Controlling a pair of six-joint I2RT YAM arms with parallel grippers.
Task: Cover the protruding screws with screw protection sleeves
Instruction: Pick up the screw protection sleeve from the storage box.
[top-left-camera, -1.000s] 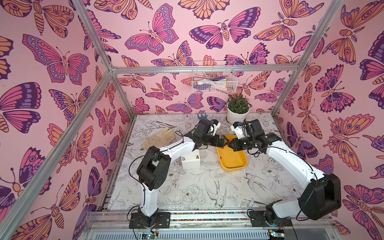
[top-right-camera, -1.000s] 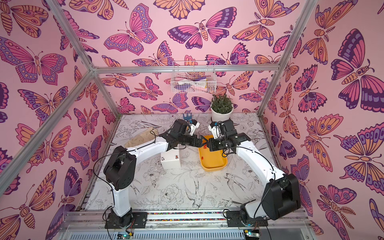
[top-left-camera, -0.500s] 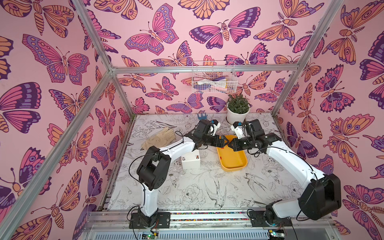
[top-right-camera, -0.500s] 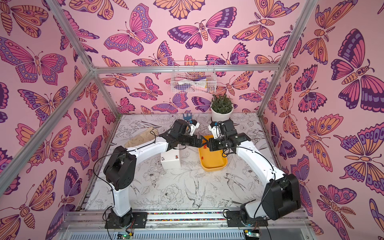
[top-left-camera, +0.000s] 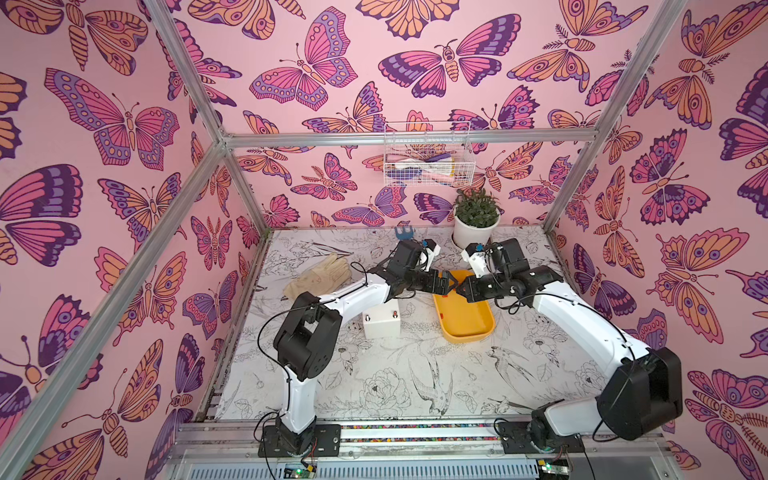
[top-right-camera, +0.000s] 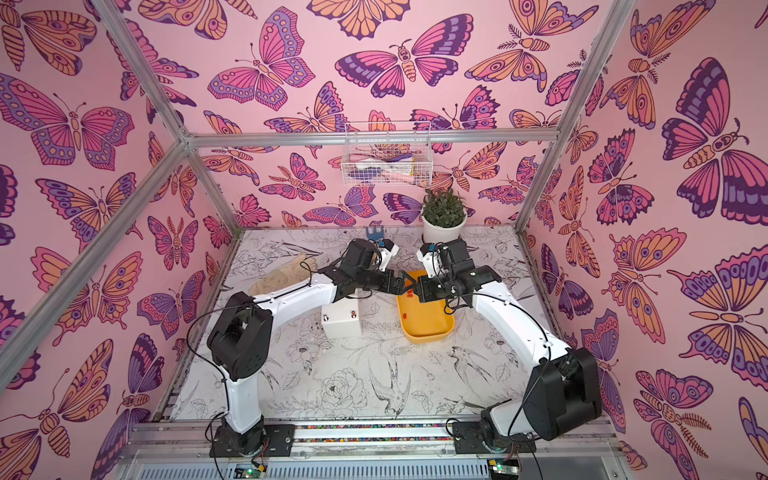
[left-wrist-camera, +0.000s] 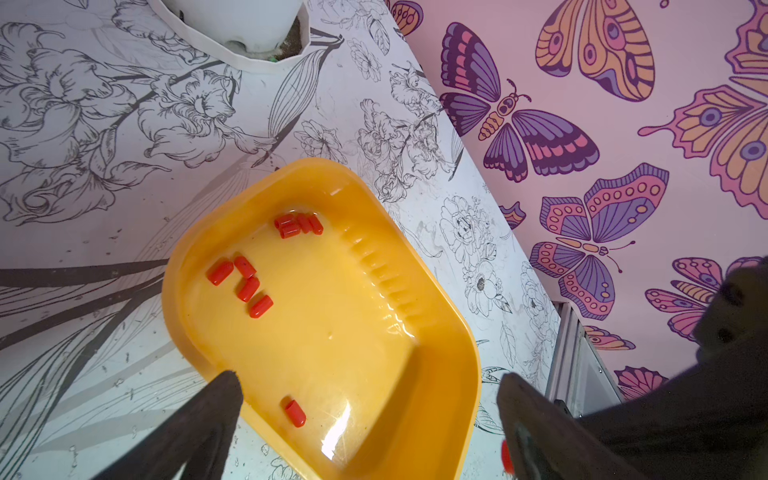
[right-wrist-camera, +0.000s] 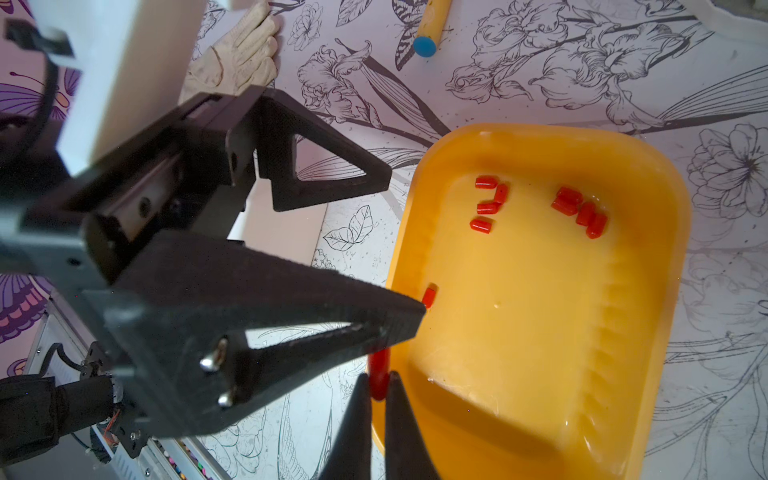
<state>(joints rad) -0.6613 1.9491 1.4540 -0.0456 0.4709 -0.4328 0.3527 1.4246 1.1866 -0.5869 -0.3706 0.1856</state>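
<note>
R gripper (right-wrist-camera: 379, 377) clamped on one red sleeve (right-wrist-camera: 378, 365) at yellow tray (right-wrist-camera: 540, 133) rim. L gripper (left-wrist-camera: 370, 380) jaws wide apart alongside. Not fitted yet. White box (top-left-camera: 381, 327) screws too small to judge; spare sleeves (right-wrist-camera: 487, 208) in tray.

Both top views look steeply down from high above the front edge of the table (top-left-camera: 415, 365), taking in its whole surface; each wrist camera faces down, close over the yellow tray (left-wrist-camera: 332, 332), which all four views share.

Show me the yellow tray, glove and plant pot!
yellow tray (top-left-camera: 463, 316): in a top view, its bare floor.
glove (top-left-camera: 316, 277): in a top view, its palm.
plant pot (top-left-camera: 476, 232): in a top view, its white side.
</note>
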